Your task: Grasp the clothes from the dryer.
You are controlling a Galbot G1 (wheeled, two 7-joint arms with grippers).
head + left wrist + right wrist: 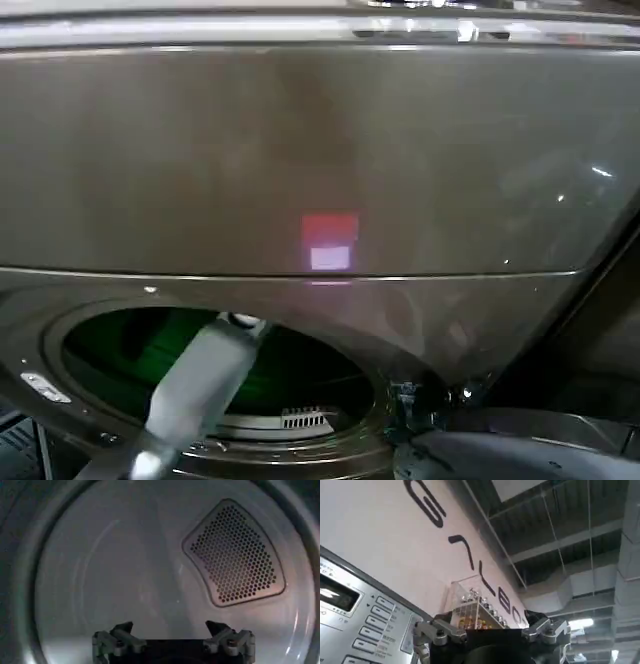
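Note:
The dryer (300,150) stands close in front of me as a bronze-brown panel, its round mouth (300,365) open below and glowing green inside. My left arm (200,385) reaches through that mouth into the drum. In the left wrist view my left gripper (169,626) is open with nothing between its fingers, facing the pale steel back wall (125,570) of the drum. The clothes are out of view. My right gripper (489,614) is open and holds nothing, pointing up past a silver control panel (365,625).
A perforated vent plate (235,555) sits on the drum's back wall. A small white label (45,387) is on the mouth's rim. A grey rounded part (500,450) lies by the mouth's lower right edge. A clear box (470,605) stands above the control panel.

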